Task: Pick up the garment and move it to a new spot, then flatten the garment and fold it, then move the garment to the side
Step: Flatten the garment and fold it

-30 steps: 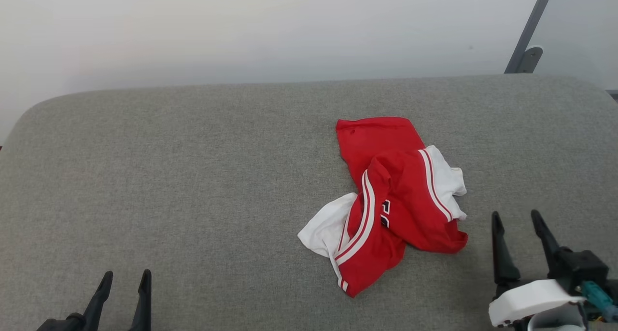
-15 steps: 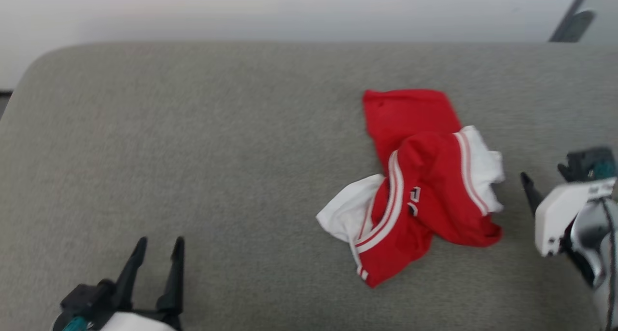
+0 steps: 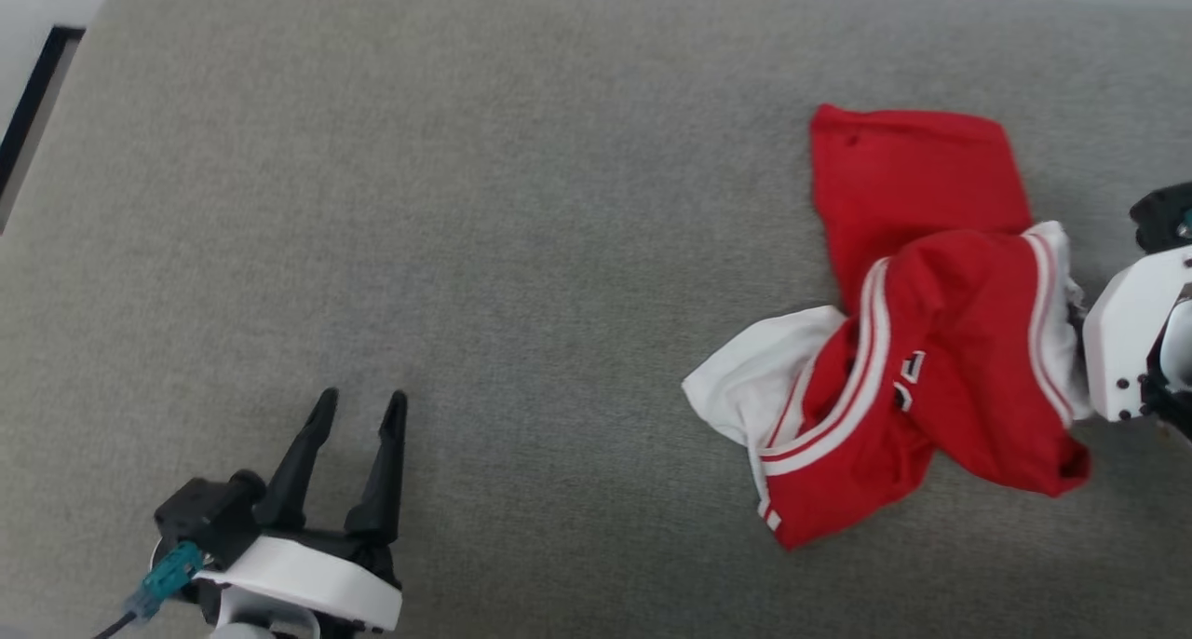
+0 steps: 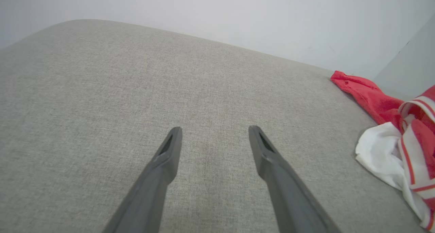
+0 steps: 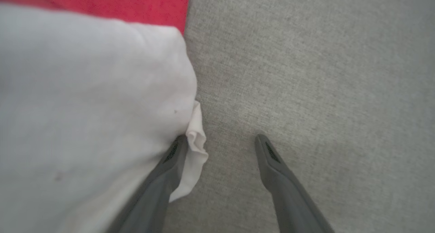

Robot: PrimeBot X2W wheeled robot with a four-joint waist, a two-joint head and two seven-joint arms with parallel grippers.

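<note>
Garment (image 3: pixel 931 341) in red and white lies bunched up on the grey cushion (image 3: pixel 466 201), toward its right edge. The right gripper (image 5: pixel 221 141) is wide open with nothing in it. One finger touches the white sleeve end and the other is over bare cushion. The left gripper (image 3: pixel 362 399) is wide open too and holds nothing. It is toward the near left corner, well apart from the garment.

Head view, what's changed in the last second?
The camera has tipped down and closer. The right hand has moved in beside the garment, one finger now against its white sleeve end, jaws open, nothing gripped. The left hand stays open, apart from it. The garment lies crumpled as before.
</note>
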